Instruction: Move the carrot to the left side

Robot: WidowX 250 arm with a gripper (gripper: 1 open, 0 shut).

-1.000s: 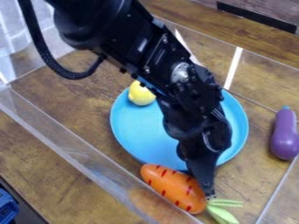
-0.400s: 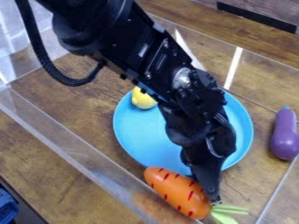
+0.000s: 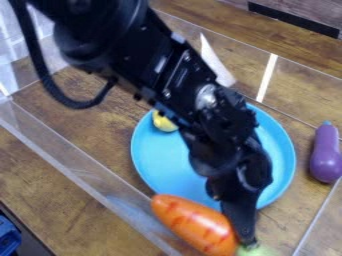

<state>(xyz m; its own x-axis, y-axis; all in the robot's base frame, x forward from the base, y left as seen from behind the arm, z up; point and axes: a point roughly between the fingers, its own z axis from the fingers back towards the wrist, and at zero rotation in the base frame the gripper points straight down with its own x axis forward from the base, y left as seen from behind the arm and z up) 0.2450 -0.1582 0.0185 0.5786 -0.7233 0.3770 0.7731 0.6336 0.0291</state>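
My dark arm [image 3: 174, 85] reaches down from the upper left of the frame to the lower middle, its outline soft with blur, and a black cable [image 3: 50, 88] loops beside it at the upper left. My pincer [image 3: 242, 228] is at the lower middle, pointing down right against the carrot [image 3: 195, 222] as I see it from this side; the fingertips are too dark and blurred, so I cannot tell whether I am clenched, released or grasping the carrot. The carrot lies slantwise at the bottom of the frame, right of the middle line, its blunt orange end toward the left and its light green top [image 3: 254, 250] toward the lower right, with thin darker stripes across the orange. Behind my arm, in the middle of the frame, I have the blue plate [image 3: 155, 165], partly covered by me, and the carrot overlaps its near edge in this view. The yellow ball [image 3: 163, 122] shows at the plate's upper left edge, partly hidden by my arm. The purple eggplant [image 3: 325, 155] lies on the brown counter [image 3: 80, 130] at the right edge of the frame, apart from the plate. A bit of something blue [image 3: 8, 238] shows in the lower left corner
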